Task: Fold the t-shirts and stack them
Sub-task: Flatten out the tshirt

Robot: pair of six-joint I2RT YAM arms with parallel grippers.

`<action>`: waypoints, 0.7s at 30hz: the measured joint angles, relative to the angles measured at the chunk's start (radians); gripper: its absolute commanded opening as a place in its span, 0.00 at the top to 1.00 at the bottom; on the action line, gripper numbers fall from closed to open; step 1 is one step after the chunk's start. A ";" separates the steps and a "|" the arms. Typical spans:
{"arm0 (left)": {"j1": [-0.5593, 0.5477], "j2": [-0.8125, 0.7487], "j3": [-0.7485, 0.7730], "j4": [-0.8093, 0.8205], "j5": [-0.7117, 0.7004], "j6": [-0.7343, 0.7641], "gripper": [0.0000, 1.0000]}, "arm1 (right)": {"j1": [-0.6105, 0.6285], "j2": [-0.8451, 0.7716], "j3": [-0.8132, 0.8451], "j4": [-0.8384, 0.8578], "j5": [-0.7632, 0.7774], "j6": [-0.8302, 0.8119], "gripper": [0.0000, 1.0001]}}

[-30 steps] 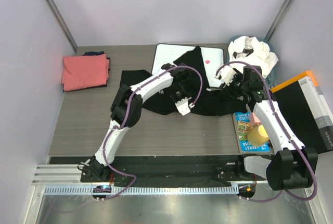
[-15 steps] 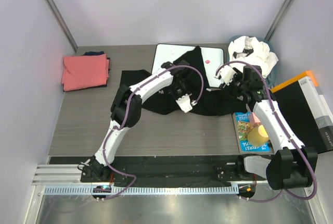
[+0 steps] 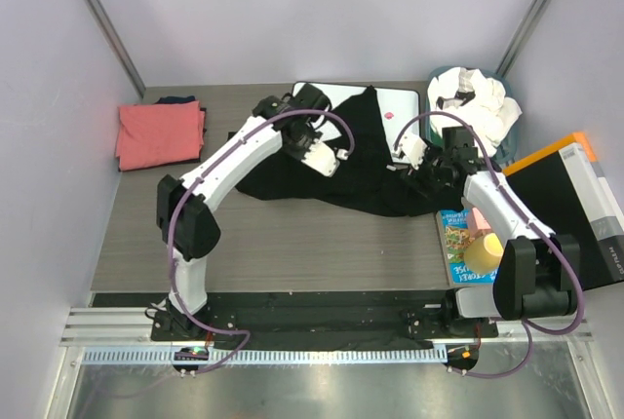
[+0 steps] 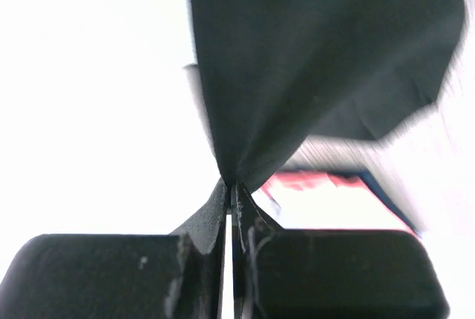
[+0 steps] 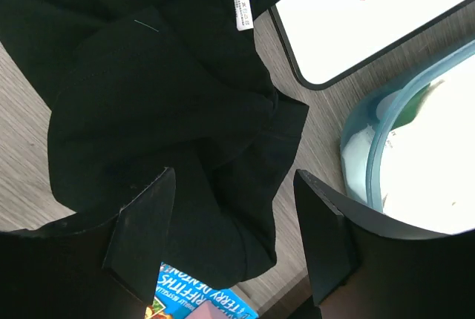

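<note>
The black t-shirt (image 3: pixel 366 180) lies crumpled across the middle of the table, partly over the white board (image 3: pixel 405 102). My left gripper (image 3: pixel 324 158) is shut on a pinch of the black t-shirt (image 4: pixel 312 59), and the cloth pulls taut from the fingertips (image 4: pixel 231 189). My right gripper (image 3: pixel 426 173) is open, its fingers (image 5: pixel 148 222) straddling the black t-shirt's right edge (image 5: pixel 163 96) without closing on it. The folded coral-pink t-shirt (image 3: pixel 158 133) lies at the far left. White t-shirts (image 3: pixel 478 97) are heaped in a teal basket (image 5: pixel 356 148).
A blue picture book (image 3: pixel 458 244) with a yellow object (image 3: pixel 483 249) on it lies at the right front, and the book also shows in the right wrist view (image 5: pixel 193 300). An orange-and-black box (image 3: pixel 570 205) stands at the right edge. Walls close in the back and sides.
My left gripper has moved back and to the left, pulling the black t-shirt with it. My right gripper has shifted slightly left over the shirt's right edge.
</note>
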 measured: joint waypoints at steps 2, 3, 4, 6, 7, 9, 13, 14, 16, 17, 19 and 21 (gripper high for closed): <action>0.017 -0.035 -0.031 -0.018 -0.060 -0.050 1.00 | 0.002 0.004 0.000 -0.001 -0.003 -0.016 0.30; 0.028 -0.047 -0.049 -0.027 -0.092 -0.076 1.00 | 0.002 0.004 0.000 -0.002 -0.004 -0.023 0.30; 0.042 -0.054 -0.066 -0.037 -0.122 -0.102 1.00 | 0.003 0.004 0.002 -0.008 -0.006 -0.033 0.30; 0.071 -0.055 -0.092 -0.052 -0.169 -0.148 1.00 | 0.007 0.005 0.016 -0.048 -0.013 -0.056 0.30; 0.089 -0.055 -0.107 -0.059 -0.191 -0.170 1.00 | 0.008 0.006 0.028 -0.073 -0.018 -0.068 0.30; 0.123 -0.055 -0.129 -0.076 -0.231 -0.206 1.00 | 0.011 0.007 0.073 -0.146 -0.037 -0.104 0.30; 0.172 -0.052 -0.156 -0.085 -0.287 -0.262 1.00 | 0.016 -0.001 0.115 -0.252 -0.067 -0.192 0.29; 0.179 -0.048 -0.156 -0.089 -0.294 -0.274 1.00 | 0.018 -0.011 0.106 -0.277 -0.068 -0.219 0.29; 0.188 -0.040 -0.156 -0.089 -0.304 -0.288 1.00 | 0.021 -0.039 0.065 -0.316 -0.067 -0.278 0.29; 0.189 -0.035 -0.156 -0.090 -0.307 -0.297 1.00 | 0.023 -0.058 0.031 -0.328 -0.065 -0.305 0.29; 0.189 -0.023 -0.156 -0.090 -0.314 -0.306 1.00 | 0.026 -0.083 -0.029 -0.358 -0.060 -0.343 0.29; 0.189 -0.010 -0.152 -0.090 -0.321 -0.309 1.00 | 0.029 -0.089 -0.080 -0.381 -0.056 -0.369 0.29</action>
